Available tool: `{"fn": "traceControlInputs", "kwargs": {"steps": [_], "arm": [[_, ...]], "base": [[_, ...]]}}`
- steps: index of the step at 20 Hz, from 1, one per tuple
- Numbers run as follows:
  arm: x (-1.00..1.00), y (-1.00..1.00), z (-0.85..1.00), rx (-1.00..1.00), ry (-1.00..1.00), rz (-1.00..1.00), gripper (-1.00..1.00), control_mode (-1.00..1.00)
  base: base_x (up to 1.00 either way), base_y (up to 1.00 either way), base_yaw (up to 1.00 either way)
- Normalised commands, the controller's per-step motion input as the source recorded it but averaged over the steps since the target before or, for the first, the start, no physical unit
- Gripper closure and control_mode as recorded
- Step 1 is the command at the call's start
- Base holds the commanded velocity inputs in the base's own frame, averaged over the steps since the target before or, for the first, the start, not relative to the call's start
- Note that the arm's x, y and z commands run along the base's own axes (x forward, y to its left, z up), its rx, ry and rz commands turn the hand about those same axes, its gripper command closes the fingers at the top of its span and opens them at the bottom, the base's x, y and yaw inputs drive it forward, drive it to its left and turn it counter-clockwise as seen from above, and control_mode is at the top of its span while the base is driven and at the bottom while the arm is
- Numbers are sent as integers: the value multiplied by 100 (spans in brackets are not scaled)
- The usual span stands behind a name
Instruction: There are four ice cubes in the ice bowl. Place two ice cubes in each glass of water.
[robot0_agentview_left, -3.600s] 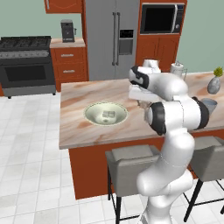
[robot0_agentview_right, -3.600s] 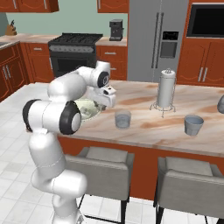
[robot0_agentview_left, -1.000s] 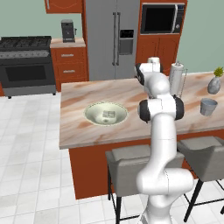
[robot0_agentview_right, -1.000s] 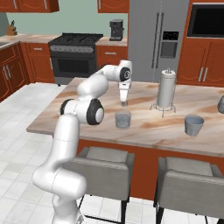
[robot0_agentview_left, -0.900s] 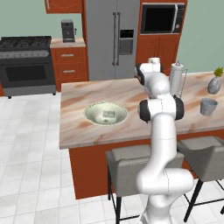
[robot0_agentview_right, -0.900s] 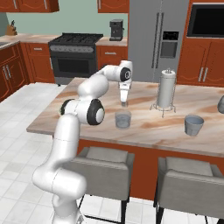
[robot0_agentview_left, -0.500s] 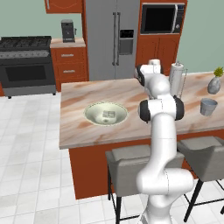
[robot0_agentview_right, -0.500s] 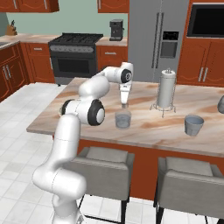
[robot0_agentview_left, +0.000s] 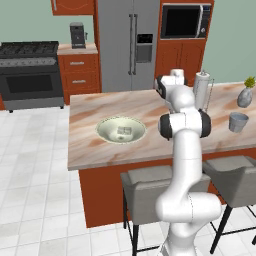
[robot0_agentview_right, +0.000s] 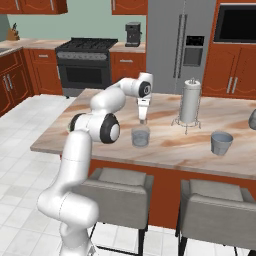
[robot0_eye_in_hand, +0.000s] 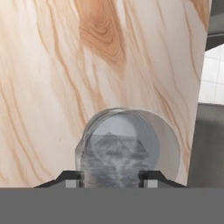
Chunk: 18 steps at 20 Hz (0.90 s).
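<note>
The white arm's two-finger end effector (robot0_agentview_right: 142, 120) hangs straight down just above a short clear grey-blue glass of water (robot0_agentview_right: 141, 136) near the front edge of the marble worktop (robot0_agentview_right: 100, 131). A pale translucent ice cube (robot0_eye_in_hand: 111, 151) sits between the dark fingertips (robot0_eye_in_hand: 72, 177), which are closed on it, directly over the glass. The second glass (robot0_agentview_right: 221, 142) stands toward the right end. The wide cream-green ice bowl (robot0_agentview_left: 121, 129) lies near the left end, with pale cubes inside.
</note>
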Motion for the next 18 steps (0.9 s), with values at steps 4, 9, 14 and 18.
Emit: {"fn": "traceControlInputs", "kwargs": {"steps": [4,9,14,18], "arm": [[0,0,-7,0,-2,0,100,-100],[0,0,-7,0,0,0,100,-100],[1,-4,-8,4,9,0,100,-100],[1,-4,-7,2,7,0,-100,-100]], "base": [[0,0,0],[0,0,0],[0,0,0],[0,0,0]]}}
